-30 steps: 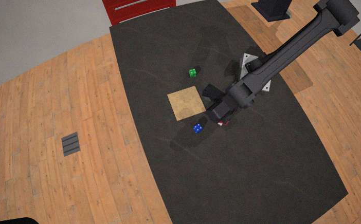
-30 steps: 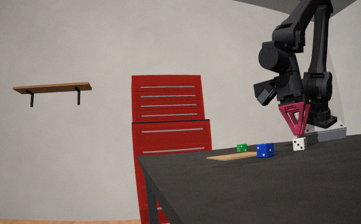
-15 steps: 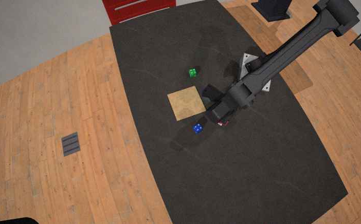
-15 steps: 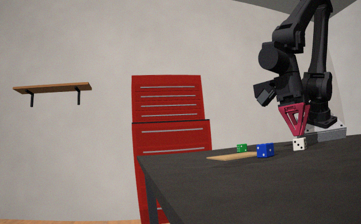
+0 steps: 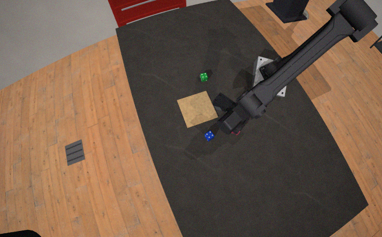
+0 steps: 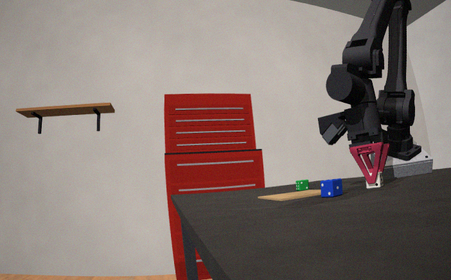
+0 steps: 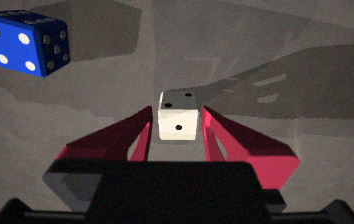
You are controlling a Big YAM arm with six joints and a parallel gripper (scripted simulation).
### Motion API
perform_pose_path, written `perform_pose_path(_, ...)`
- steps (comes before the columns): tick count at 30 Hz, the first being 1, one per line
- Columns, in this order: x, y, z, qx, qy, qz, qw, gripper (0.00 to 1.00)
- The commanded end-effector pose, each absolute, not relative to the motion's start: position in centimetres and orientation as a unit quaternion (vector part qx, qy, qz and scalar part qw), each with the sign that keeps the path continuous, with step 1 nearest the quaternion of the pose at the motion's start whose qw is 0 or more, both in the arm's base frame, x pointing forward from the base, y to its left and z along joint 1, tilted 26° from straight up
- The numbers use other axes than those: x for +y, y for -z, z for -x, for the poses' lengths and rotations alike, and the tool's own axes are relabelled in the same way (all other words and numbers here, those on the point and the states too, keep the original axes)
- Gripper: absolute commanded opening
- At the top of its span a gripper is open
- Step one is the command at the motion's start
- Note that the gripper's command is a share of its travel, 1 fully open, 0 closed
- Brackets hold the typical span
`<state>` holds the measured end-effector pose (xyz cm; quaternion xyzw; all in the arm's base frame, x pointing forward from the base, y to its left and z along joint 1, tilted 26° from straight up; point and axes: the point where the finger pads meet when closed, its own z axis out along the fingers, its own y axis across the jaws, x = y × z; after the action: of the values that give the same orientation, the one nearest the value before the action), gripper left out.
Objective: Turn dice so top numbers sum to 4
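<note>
A grey wall point(image 6: 115, 52) stands behind the dark table point(image 5: 245, 182). By the wall stands a red drawer cabinet point(image 6: 213, 139); a wooden shelf point(image 6: 65, 109) hangs on the wall. The floor point(image 5: 39, 117) is wooden planks.

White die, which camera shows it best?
The wrist view: the white die sits large between the red jaws, pips readable. The exterior view shows it small, partly behind the gripper. In the top view the arm hides it.
</note>
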<state>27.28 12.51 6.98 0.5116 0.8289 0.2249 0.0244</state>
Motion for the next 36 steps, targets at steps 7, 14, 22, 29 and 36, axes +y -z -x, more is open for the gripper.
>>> perform_pose_path(7,12.61,-6.43,-27.73,0.824,-0.230,-0.517,0.031,0.45)
perform_pose_path(14,12.67,-6.29,-27.60,0.827,-0.227,-0.514,0.030,0.45)
perform_pose_path(22,12.67,-6.29,-27.60,0.827,-0.227,-0.514,0.030,0.45)
perform_pose_path(29,12.67,-6.29,-27.60,0.827,-0.227,-0.514,0.030,0.45)
perform_pose_path(36,12.67,-6.29,-27.60,0.827,-0.227,-0.514,0.030,0.45)
